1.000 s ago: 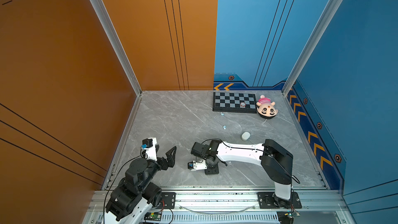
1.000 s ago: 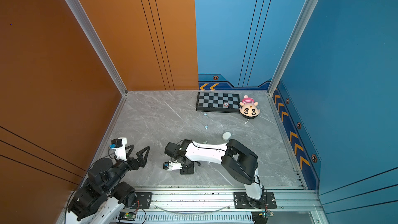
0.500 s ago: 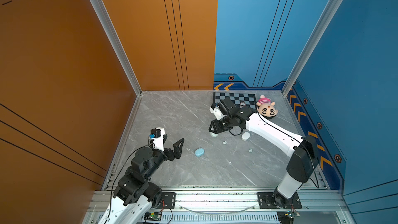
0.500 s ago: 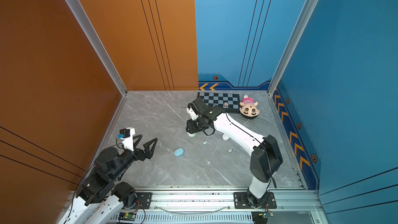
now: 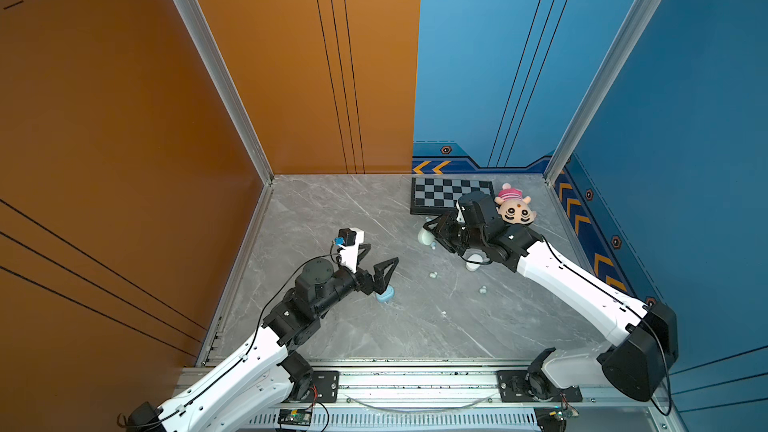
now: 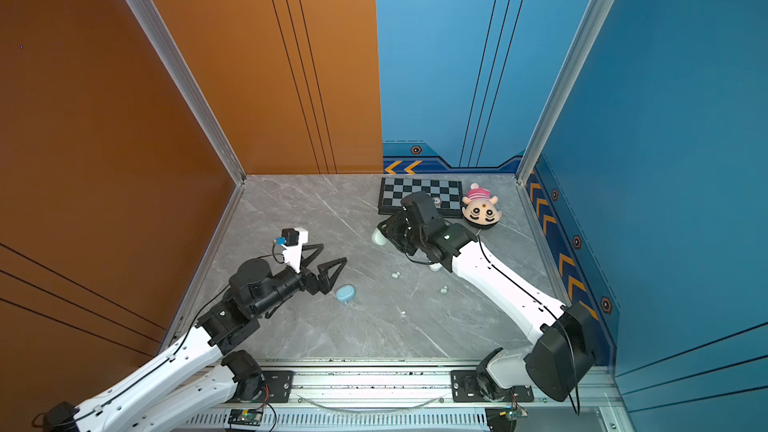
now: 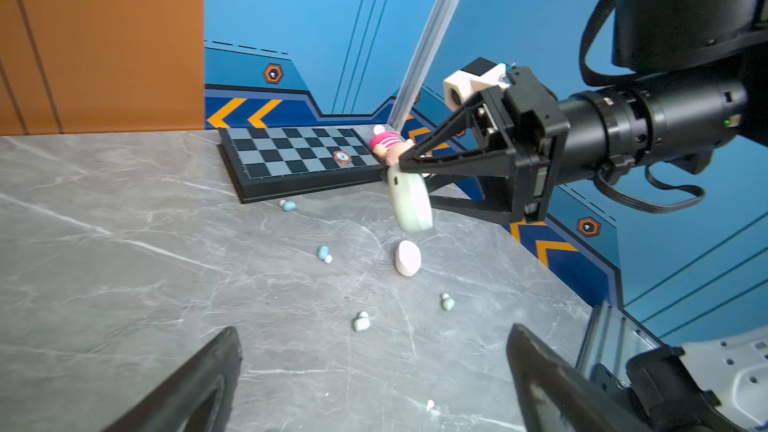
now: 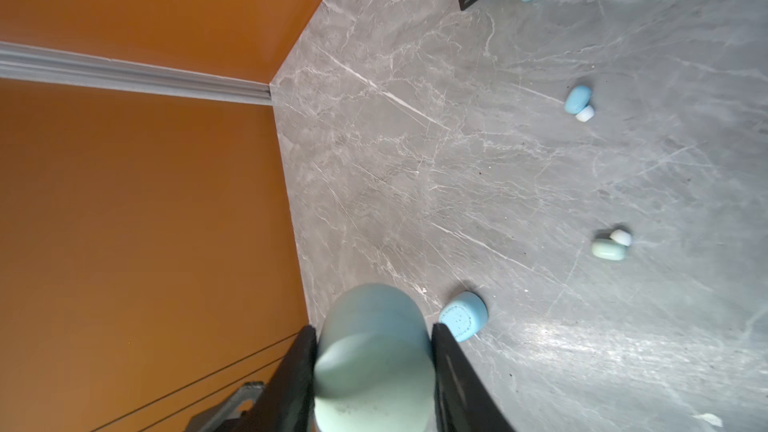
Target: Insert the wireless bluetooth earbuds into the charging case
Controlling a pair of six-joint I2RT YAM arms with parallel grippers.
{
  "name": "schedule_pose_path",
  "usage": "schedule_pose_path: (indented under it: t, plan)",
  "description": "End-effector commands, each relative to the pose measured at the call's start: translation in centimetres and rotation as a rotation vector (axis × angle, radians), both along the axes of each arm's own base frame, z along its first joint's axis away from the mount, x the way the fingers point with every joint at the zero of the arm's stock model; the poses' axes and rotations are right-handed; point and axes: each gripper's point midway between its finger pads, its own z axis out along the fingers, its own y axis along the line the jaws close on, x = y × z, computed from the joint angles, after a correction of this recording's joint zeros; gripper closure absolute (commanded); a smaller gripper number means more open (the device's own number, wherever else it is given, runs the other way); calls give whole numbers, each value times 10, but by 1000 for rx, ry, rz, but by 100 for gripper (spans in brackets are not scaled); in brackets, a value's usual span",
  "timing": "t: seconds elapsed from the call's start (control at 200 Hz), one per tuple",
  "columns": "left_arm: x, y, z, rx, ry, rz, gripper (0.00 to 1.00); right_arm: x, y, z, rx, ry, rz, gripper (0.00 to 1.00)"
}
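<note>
The right gripper [image 8: 374,351] is clamped on the pale mint charging case [image 7: 409,201], holding it clear of the counter [image 5: 332,209] near the chessboard [image 5: 451,195]. The left gripper [image 5: 383,255] gapes wide and empty close to the blue case [image 6: 345,293]. The earbuds [image 7: 361,322] lie loose on the counter, mint ones between the arms, blue ones nearer the board. The case's smooth rounded shell could twist or slip from the pinch. Its lid looks closed, though that is hard to confirm. A sweeping arm could scatter the tiny buds.
</note>
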Motion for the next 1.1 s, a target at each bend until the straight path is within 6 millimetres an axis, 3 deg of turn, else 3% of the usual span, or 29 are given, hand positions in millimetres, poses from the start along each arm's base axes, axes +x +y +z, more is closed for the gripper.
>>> schedule_pose_path:
  t: [0.0, 0.245, 0.621, 0.886, 0.911, 1.096]
  plan:
    - [2, -12, 37, -87, -93, -2, 1, 6, 1, 26, 127, -31, -101, 74]
    - [14, -35, 44, -122, -126, -1, 2, -7, 17, 42, 175, -46, -53, 74]
    - [42, -54, 50, -167, -151, 44, 0, -25, 36, 66, 247, -80, 7, 75]
    - [51, -49, 49, -169, -163, 96, 13, -30, 42, 76, 286, -91, 34, 76]
    - [51, -49, 49, -170, -164, 95, 18, -30, 42, 78, 292, -95, 34, 76]
    - [51, -52, 50, -177, -158, 75, 33, -31, 45, 80, 311, -100, 42, 76]
